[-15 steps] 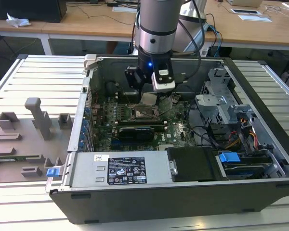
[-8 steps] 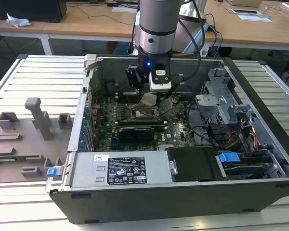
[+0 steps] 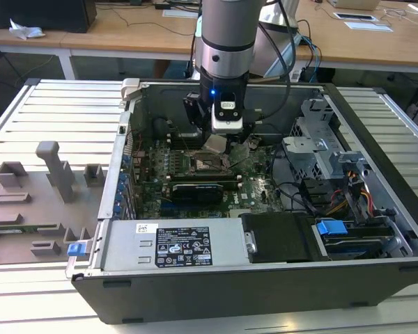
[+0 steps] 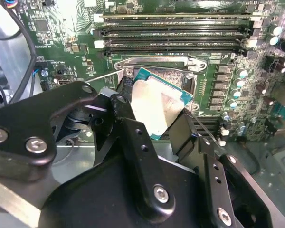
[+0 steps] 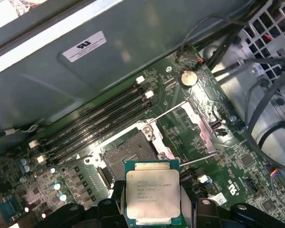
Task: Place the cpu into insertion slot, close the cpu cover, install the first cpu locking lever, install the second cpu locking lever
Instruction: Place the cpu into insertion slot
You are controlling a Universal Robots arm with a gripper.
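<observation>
The arm's black jaws are clenching the cpu [image 5: 153, 192] by two of its sides, one jaw on each side, and its shiny metal top is showing in both wrist views [image 4: 156, 105]. The cpu [image 3: 216, 144] is hanging in the air just above the insertion slot [image 5: 127, 151], not yet sitting in it, and the slot's dark middle is lying bare on the green board [image 3: 261, 186] inside the open computer case [image 3: 195, 243]. The cpu cover [image 5: 199, 124] is standing open just beside the slot, and the case is lying on the grey table [image 3: 49, 111].
</observation>
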